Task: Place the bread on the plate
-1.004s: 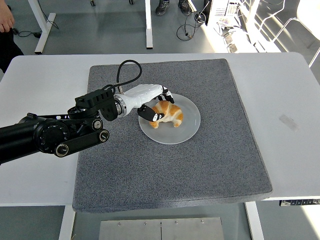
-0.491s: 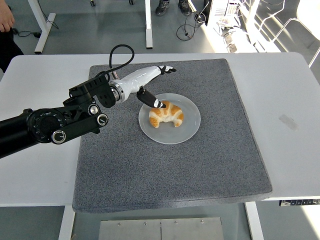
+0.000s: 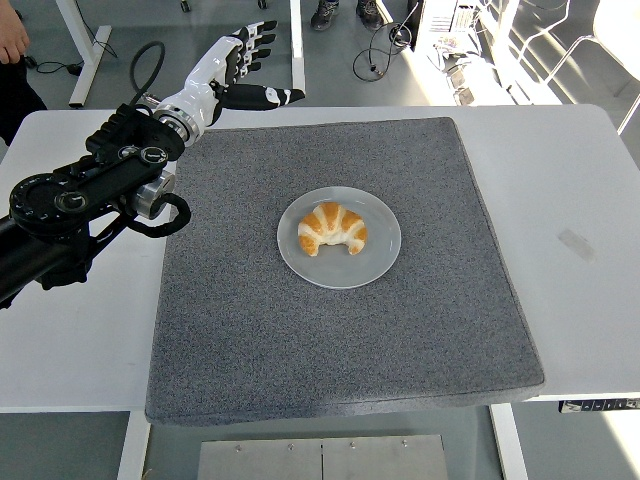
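Golden and curved, the bread (image 3: pixel 333 229), a croissant by the look of it, lies on the pale round plate (image 3: pixel 380 258) near the middle of the grey felt mat (image 3: pixel 420 330), which covers most of the white table (image 3: pixel 585 200). It sits a touch toward nine o'clock of the plate's centre, fully inside the rim and touching nothing else, so I'd judge the placing done. The left hand (image 3: pixel 228 68) is up at roughly eleven o'clock from the plate, well apart from it and raised over the mat's far left corner, its white-and-black fingers (image 3: pixel 258 38) spread wide and the thumb stuck out toward three o'clock, holding nothing. That open, lifted pose reads to me as a hand kept clear of the food so it can't nudge it off the plate. The black arm (image 3: pixel 70 200) runs back to the left edge at about nine o'clock. No right arm shows anywhere. Beyond the table at twelve o'clock I can see someone's shoes (image 3: pixel 340 12), and a person's hand (image 3: pixel 12 35) at the far top left, both well away from the work.
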Tool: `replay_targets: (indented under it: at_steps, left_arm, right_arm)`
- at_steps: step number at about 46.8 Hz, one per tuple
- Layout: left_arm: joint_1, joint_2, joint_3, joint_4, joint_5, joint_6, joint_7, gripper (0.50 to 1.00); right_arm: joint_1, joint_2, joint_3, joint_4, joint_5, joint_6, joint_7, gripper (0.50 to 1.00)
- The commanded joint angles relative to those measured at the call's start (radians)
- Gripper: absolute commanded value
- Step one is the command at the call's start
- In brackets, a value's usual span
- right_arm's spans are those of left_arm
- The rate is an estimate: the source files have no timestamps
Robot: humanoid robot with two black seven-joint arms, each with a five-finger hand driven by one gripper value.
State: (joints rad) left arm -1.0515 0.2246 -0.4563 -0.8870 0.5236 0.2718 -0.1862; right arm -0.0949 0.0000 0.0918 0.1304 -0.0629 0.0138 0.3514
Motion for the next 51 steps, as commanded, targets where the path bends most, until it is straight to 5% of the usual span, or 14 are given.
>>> replay_targets:
  at_steps: [1, 13, 23, 37, 51]
  left_arm:
    - [0.022, -0.005, -0.025, 0.017, -0.06, 0.0, -0.047, 0.93]
    - [0.117, -0.03, -0.212, 0.068, -0.134, -0.002, -0.168, 0.93]
    - [0.192, -0.034, -0.375, 0.083, -0.178, -0.031, -0.208, 0.93]
    - [0.197, -0.106, -0.406, 0.269, -0.318, -0.172, -0.219, 0.93]
    - [0.194, -0.117, -0.437, 0.286, -0.321, -0.203, -0.219, 0.93]
  right_arm:
    - [0.0, 0.0, 0.0, 0.0, 0.0, 0.0, 0.0, 1.0]
    - [0.0, 0.0, 0.0, 0.0, 0.0, 0.0, 0.0, 1.0]
    - [0.001, 0.0, 0.0, 0.0, 0.0, 0.0, 0.0, 1.0]
    - [0.0, 0.0, 0.0, 0.0, 0.0, 0.0, 0.0, 1.0]
    - [0.0, 0.0, 0.002, 0.011, 0.0, 0.003, 0.0, 1.0]
